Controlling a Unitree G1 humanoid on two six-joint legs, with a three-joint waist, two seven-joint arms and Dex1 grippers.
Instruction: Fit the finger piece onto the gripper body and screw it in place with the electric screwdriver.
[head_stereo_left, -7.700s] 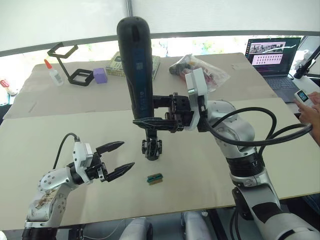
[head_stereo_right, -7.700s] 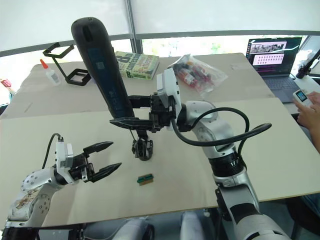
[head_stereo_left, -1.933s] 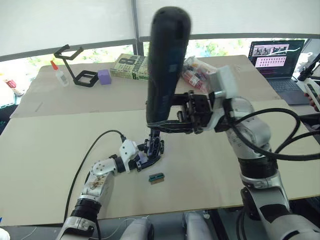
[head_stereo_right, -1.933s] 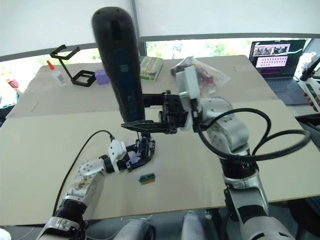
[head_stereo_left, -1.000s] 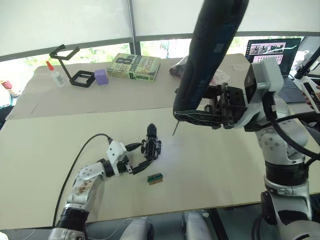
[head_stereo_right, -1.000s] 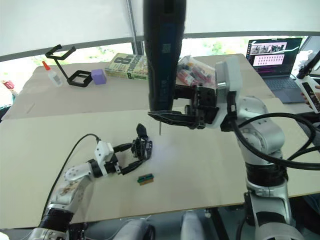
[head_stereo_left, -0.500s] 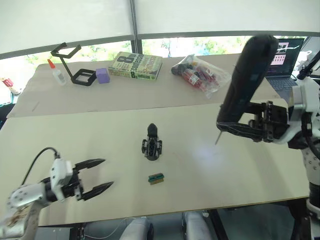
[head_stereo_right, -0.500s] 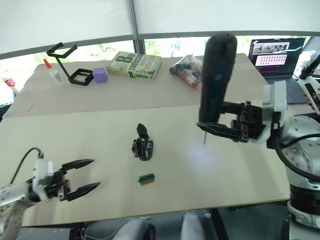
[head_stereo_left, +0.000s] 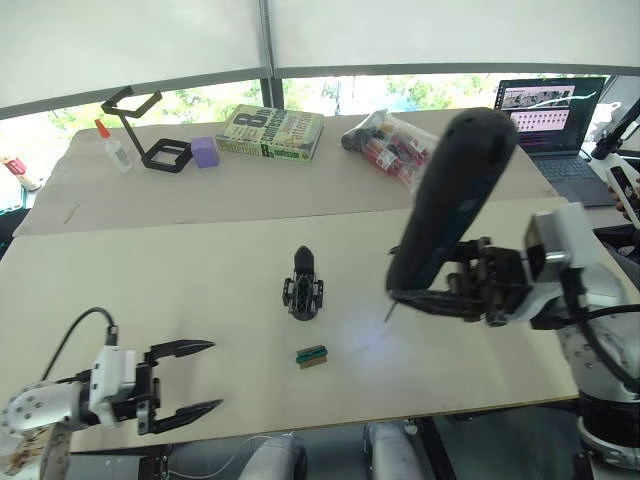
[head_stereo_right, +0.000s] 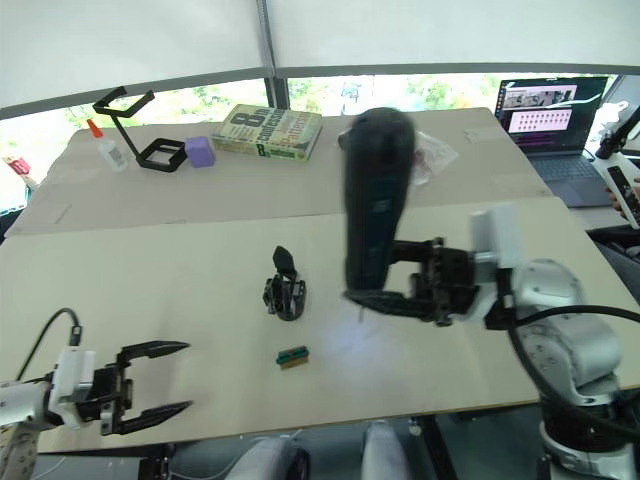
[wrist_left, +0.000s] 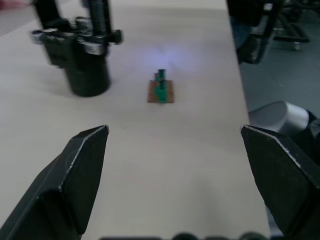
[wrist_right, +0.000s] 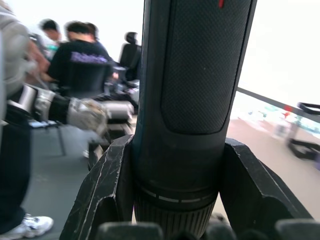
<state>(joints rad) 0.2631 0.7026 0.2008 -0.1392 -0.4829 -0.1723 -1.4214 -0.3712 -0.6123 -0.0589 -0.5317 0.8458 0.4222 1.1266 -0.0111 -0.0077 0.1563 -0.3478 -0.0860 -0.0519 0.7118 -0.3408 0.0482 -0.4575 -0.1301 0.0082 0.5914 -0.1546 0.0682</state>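
Left eye view: right gripper (head_stereo_left: 440, 300) is clamping the screwdriver (head_stereo_left: 450, 205), bit clear of the table; left gripper (head_stereo_left: 185, 380) is hanging wide open, empty; gripper body (head_stereo_left: 303, 288) is standing mid-table; bit needs lining up square

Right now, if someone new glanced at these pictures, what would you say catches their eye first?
The big black electric screwdriver, clamped in the right claw and held tilted above the table's right half, dominates the head views. Next comes the small black gripper body standing alone mid-table, with a tiny green-and-brown block just in front of it. At the near left edge, the left claw hangs open and empty.
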